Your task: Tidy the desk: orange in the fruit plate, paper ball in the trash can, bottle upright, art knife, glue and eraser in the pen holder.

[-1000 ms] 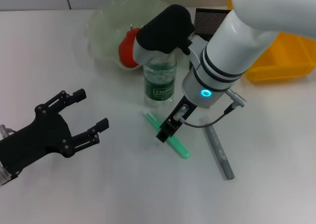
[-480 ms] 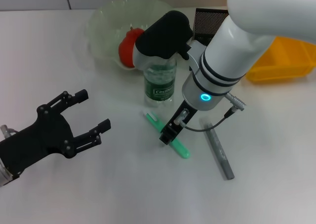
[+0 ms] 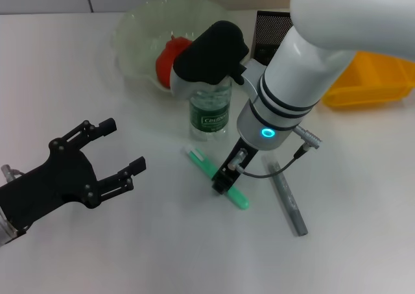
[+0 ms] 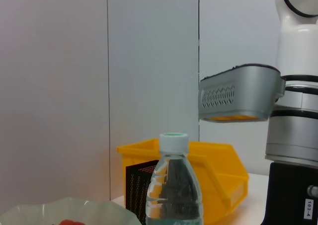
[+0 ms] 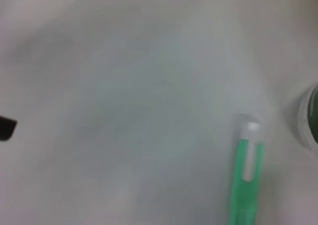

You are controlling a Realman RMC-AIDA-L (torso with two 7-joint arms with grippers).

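The bottle (image 3: 211,112) stands upright at mid-table, its cap (image 4: 174,139) under the right arm's black wrist housing (image 3: 207,47). A green pen-shaped art knife (image 3: 217,176) lies flat in front of it, also in the right wrist view (image 5: 246,175). My right gripper (image 3: 224,180) reaches down right over the knife's middle, mostly hidden by the arm. The orange (image 3: 170,60) sits in the fruit plate (image 3: 139,24). Beside the knife lies a grey stick (image 3: 288,202), perhaps the glue. My left gripper (image 3: 122,143) hangs open at the near left. Paper ball and eraser are out of view.
The pen holder (image 3: 269,29) stands behind the bottle, with the yellow trash can (image 3: 379,80) to its right. The left wrist view shows the bottle (image 4: 174,190), pen holder (image 4: 138,185) and trash can (image 4: 223,175) in a row beside the right arm (image 4: 298,111).
The right arm's lower end has slid a little along the green knife, toward the near right. The knife has turned slightly; the bottle and the left gripper have not moved.
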